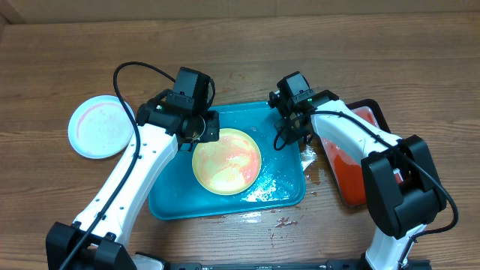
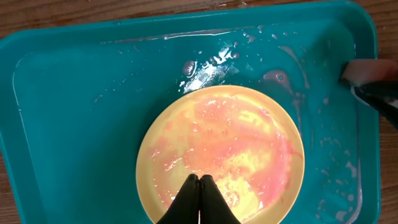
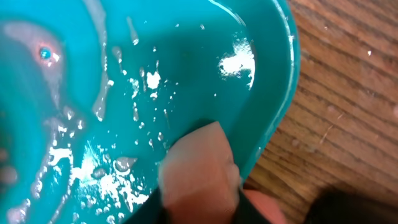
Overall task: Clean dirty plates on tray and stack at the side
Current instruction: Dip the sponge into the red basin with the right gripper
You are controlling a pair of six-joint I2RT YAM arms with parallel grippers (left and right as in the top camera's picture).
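Wood surface [image 1: 60,60] carries everything. Turquoise tray [image 1: 171,199] in middle, wet, streaked with pinkish water. Smaller black tray [image 1: 373,109] of red liquid just beside its right edge. 1 yellow plate [image 1: 226,161] lies flat in turquoise tray, smeared red-orange. 1 pale blue plate [image 1: 101,126] on surface, well left of tray, faint pink marks. Left claw [image 2: 199,182] closed, tips together, over yellow plate's edge. Right claw [image 3: 202,208] clamped on tan block [image 3: 199,165], down at tray floor near right rim.
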